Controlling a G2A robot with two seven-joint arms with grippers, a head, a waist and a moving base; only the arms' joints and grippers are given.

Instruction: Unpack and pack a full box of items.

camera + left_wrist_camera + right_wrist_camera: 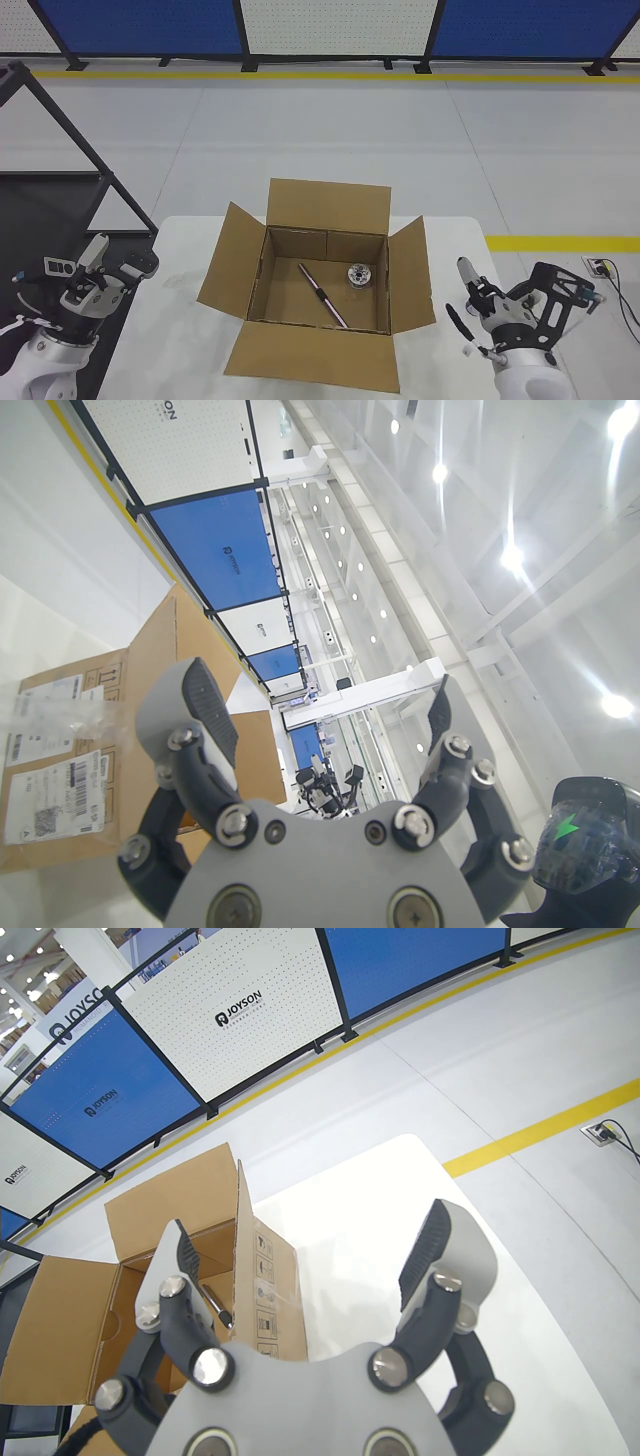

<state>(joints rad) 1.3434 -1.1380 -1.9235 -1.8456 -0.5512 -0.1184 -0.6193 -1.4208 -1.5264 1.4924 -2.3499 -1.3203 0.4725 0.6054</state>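
Two items, metal rod (323, 295) and round metal part (358, 275), lie in open-flapped box (300, 205) mid-worktop (180, 330). Barcode stickers (55, 795) and handling symbols (265, 1298) on outer side walls. Flanking box, left fingers (210, 710) and right fingers (425, 1248) spread wide, empty.

Bright, even white light falls from overhead, so the box (325, 290) throws only soft, pale shadows on the counter (170, 340) beneath its spread flaps. Inside the box the floor is a shade darker along the walls. The rod (323, 294) and the round metal part (358, 275) lying there catch small glints. In the left wrist view, far beyond the box, the ceiling lamps (512, 557) burn out to white spots with long streaks of flare, and the clear film (55, 705) over the box's labels shines. In the right wrist view the partition panels (235, 1023) behind the box and the yellow floor line (540, 1128) bow with strong lens distortion toward the edges.
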